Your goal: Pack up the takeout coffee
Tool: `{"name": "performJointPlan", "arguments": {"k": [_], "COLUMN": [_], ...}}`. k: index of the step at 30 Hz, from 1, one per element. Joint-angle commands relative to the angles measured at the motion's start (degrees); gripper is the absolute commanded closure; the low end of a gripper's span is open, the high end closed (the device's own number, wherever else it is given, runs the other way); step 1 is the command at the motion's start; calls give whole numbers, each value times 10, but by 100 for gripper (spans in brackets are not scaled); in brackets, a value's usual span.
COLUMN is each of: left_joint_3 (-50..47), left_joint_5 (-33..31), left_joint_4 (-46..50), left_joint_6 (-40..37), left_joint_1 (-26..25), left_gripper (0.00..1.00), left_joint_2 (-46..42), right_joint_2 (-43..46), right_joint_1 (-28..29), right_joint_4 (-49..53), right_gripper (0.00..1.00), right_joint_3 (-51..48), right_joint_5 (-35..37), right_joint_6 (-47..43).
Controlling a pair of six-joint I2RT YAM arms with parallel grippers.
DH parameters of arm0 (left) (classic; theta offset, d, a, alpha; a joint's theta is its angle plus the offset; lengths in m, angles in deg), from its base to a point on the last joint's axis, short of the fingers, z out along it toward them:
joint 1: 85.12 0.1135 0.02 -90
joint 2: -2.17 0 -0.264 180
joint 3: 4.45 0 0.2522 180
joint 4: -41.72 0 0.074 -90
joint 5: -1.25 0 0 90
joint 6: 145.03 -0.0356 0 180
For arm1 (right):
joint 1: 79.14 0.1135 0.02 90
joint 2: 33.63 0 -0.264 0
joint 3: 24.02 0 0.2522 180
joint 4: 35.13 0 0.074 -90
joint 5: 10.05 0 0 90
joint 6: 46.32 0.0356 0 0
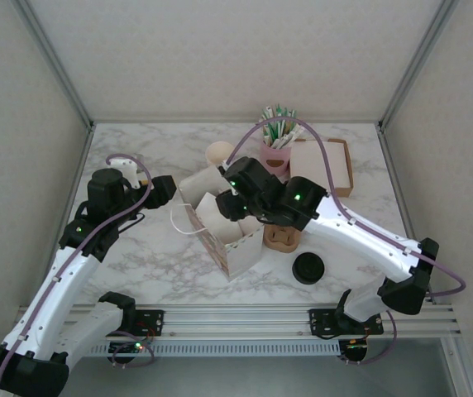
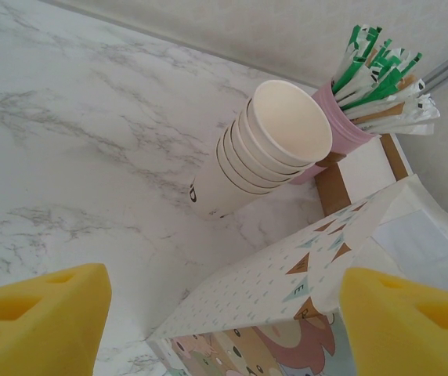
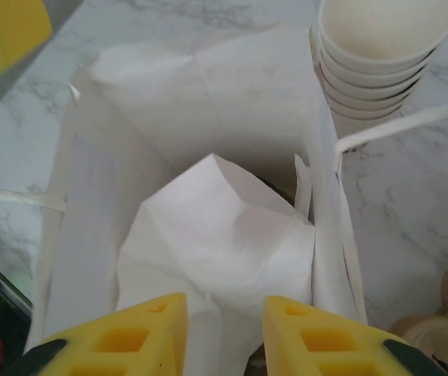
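The takeout coffee cannot be picked out from above, where the paper bag (image 1: 224, 240) stands mid-surface with the right tool (image 1: 235, 207) over its mouth and a black lid (image 1: 308, 268) lies toward the near edge. At the left wrist, the left tool (image 2: 224, 313) is spread wide, clear of the bag's printed rim. At the right wrist, the right tool stands slightly parted, pinching nothing, above a dark sliver (image 3: 277, 188) deep in the bag, perhaps the coffee's lid.

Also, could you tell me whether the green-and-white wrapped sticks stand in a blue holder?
No, the wrapped sticks stand in a pink cup.
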Motion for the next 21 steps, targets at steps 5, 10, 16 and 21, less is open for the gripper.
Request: {"name": "performJointPlan", "arguments": {"k": [5,10,16,21], "left_joint_3": [19,17,8,-12], "left_joint_5": [-7,-8,-28,-65], "left_joint_4": [5,3,-7,-28], "left_joint_6": [-9,-9,-14,-17], "left_joint_1": [-5,-5,-5,-4], "left_gripper": [23,22,15,5], "left_joint_2": [-3,-6,-23,-51], "right_joint_2": [58,140,238,325], "right_joint_1": [6,6,6,4], "right_joint_4": [-72,-146,-216,-264], "right_gripper": [71,68,63,61], "right_joint_3": [-9,-52,-123,-186], "right_joint_5": [40,76,190,271], "right_joint_6": [-10,-47,-105,-179]}}
